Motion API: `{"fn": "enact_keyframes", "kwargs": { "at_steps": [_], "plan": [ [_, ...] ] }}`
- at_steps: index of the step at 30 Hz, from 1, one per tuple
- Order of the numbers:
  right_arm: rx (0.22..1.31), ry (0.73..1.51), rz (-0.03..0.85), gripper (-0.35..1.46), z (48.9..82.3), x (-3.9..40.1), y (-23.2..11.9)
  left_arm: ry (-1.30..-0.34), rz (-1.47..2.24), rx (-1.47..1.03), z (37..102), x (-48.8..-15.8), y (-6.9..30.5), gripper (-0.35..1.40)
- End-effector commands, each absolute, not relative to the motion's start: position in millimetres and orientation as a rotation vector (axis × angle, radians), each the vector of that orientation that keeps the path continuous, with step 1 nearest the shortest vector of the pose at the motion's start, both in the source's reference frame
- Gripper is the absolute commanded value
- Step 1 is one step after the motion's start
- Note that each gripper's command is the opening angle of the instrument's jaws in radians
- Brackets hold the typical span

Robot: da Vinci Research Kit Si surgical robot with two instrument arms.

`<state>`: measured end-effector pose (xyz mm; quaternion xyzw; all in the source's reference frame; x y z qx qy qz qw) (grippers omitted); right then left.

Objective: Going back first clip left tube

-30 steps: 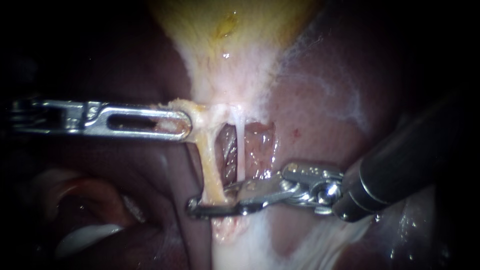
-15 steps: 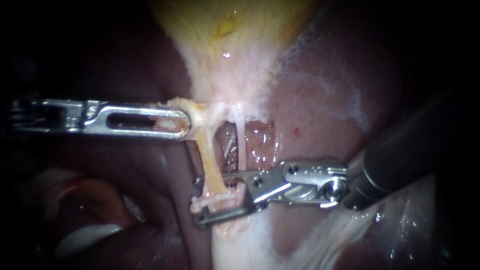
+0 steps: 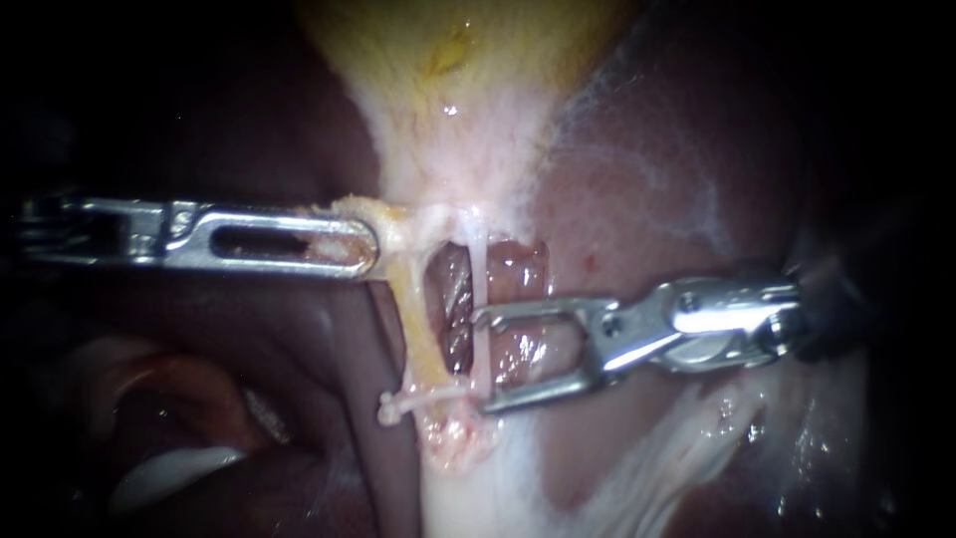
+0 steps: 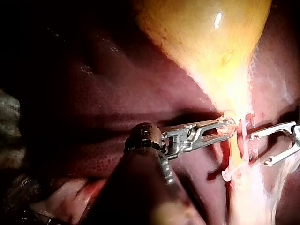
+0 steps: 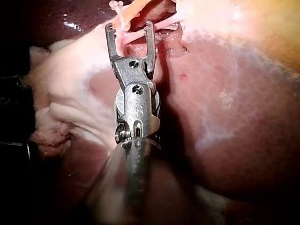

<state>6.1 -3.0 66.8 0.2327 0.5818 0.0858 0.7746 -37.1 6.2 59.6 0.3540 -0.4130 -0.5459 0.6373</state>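
The yellow gallbladder (image 3: 448, 60) narrows down to two tubes. The thicker yellowish left tube (image 3: 416, 319) carries a white clip (image 3: 418, 399) across its lower end. The thin pale right tube (image 3: 481, 284) runs beside it. My left instrument (image 3: 349, 244) comes in level, its jaws shut on the tissue at the gallbladder's neck. My right instrument (image 3: 482, 361) has its jaws open, tips level with the right tube and clear of the clip. In the right wrist view the open right instrument (image 5: 129, 27) has a pale strand crossing between the jaws, and the clip (image 5: 118, 9) lies just ahead.
Dark red liver (image 3: 697, 149) surrounds the tubes. White fatty tissue (image 3: 478, 498) spreads below the clip. The left wrist view shows the gallbladder (image 4: 206, 37) above my left instrument (image 4: 225, 129), with my right instrument (image 4: 260, 150) open just beyond the tubes.
My right instrument's jaws opened off the left tube and drew back to the right, leaving the white clip on it. The left instrument held still.
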Motion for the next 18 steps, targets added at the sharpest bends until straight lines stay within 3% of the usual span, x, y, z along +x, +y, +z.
{"fn": "enact_keyframes", "kwargs": {
  "at_steps": [1,8,18],
  "plan": [
    [0.499,1.260,0.185,0.49,66.4,5.5,-2.7,-0.943,-1.246,0.809,59.6,-37.1,6.2,-0.35],
    [0.463,1.255,0.183,0.49,64.4,2.0,-0.5,-0.943,-1.246,0.809,59.6,-37.1,6.3,-0.35],
    [0.457,1.256,0.174,0.49,64.1,1.4,-0.5,-0.946,-1.245,0.800,61.4,-37.3,6.3,-0.35]
  ]
}}
